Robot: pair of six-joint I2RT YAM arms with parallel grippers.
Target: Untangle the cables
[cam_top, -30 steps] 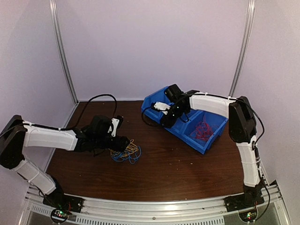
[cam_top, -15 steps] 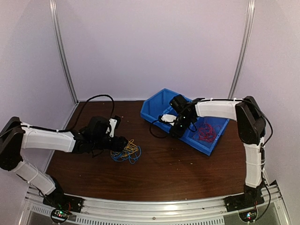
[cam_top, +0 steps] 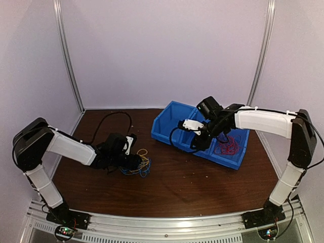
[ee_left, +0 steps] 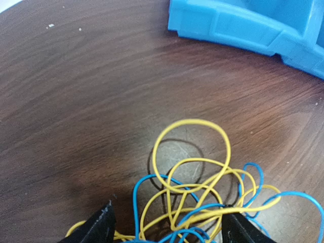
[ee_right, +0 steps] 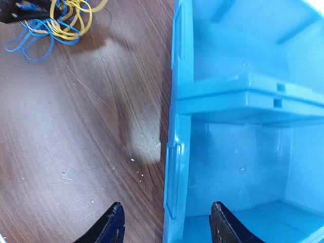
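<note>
Near edge: metal rail (cam_top: 167, 223) carrying both arm bases, left and right.

Table (cam_top: 177, 190): dark wood-grain top, bare across the foreground.

Left gripper (ee_left: 169, 233): low over the left-centre of the table, spread almost to full width, nothing clamped. Black fingertips (ee_left: 101, 228) set either side of the tangle's near end, several strands lying loose between them (contact with the wires not discernible).

Yellow and blue cables (cam_top: 142, 165): one knotted bunch flat on the table, directly ahead of the left gripper. Yellow loops interlaced with blue ones, one large yellow loop reaching farthest toward the bin. Well apart from the bin.

Right gripper (ee_right: 169, 225): right of centre, poised above the bin's near wall, fingers parted wide and empty. One fingertip over bare table, the other over the bin's interior, the wall between them untouched.

Blue bin (cam_top: 164, 126): plastic, set at a slant on the far right half of the table, split by two dividers (ee_right: 228, 101). Compartment under the right gripper bare.

Red cables (cam_top: 229, 147): small heap inside the bin's right-hand compartment, just beside the right gripper.

Back wall (cam_top: 162, 50): pale panels behind the table.
</note>
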